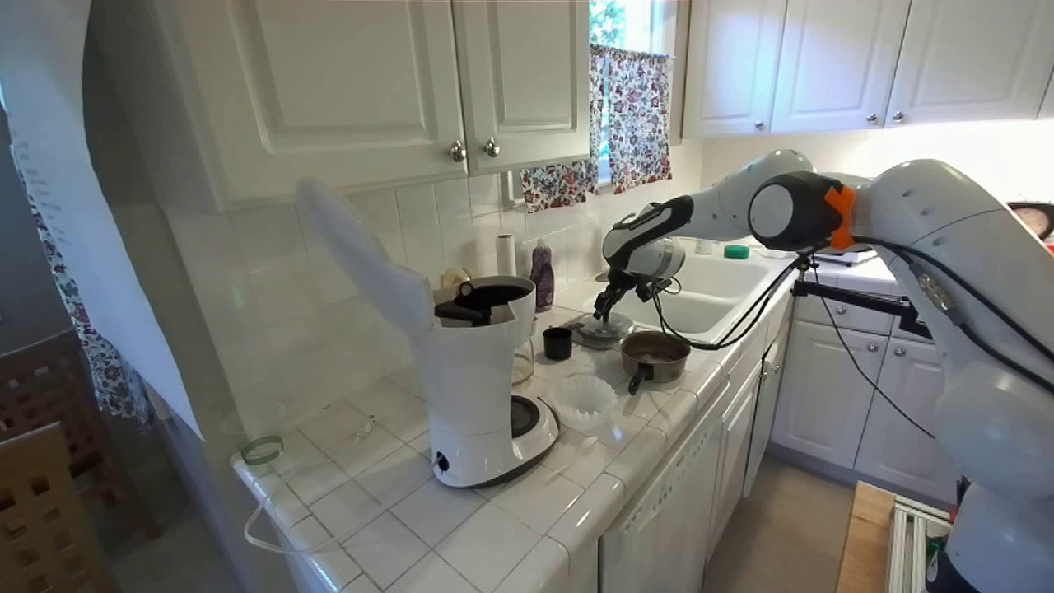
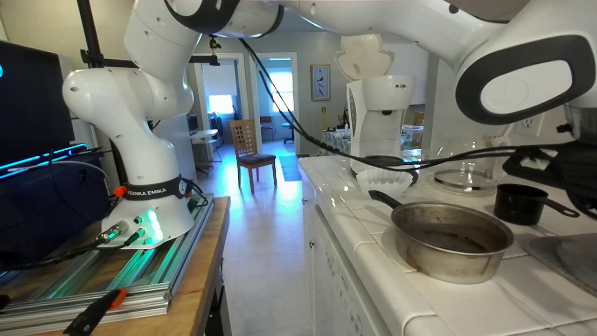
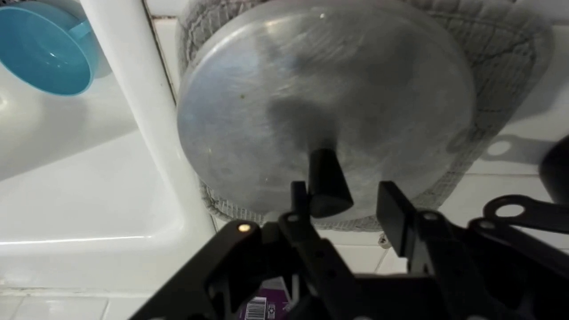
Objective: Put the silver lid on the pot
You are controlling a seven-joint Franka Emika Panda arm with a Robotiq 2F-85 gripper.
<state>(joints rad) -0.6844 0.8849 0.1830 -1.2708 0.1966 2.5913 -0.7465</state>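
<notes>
The silver lid (image 3: 249, 111) lies on a grey cloth pad beside the sink, its black knob (image 3: 329, 182) upward. The lid also shows in an exterior view (image 1: 605, 328), and only partly at the right edge of an exterior view (image 2: 579, 254). My gripper (image 3: 342, 195) is over the lid with its fingers open. The knob stands between the fingers, close to the left one in the wrist view, with a gap to the right one; I cannot tell whether it touches. The uncovered dark-grey pot (image 2: 450, 268) stands close to the lid, also seen in an exterior view (image 1: 671, 371).
A small black cup (image 1: 557, 344) stands near the lid. A white coffee maker (image 1: 473, 403) and a paper filter (image 1: 583, 399) stand farther along the counter. The sink (image 3: 89, 195) borders the lid and holds a blue cup (image 3: 46, 53). A purple bottle (image 1: 542, 276) stands by the wall.
</notes>
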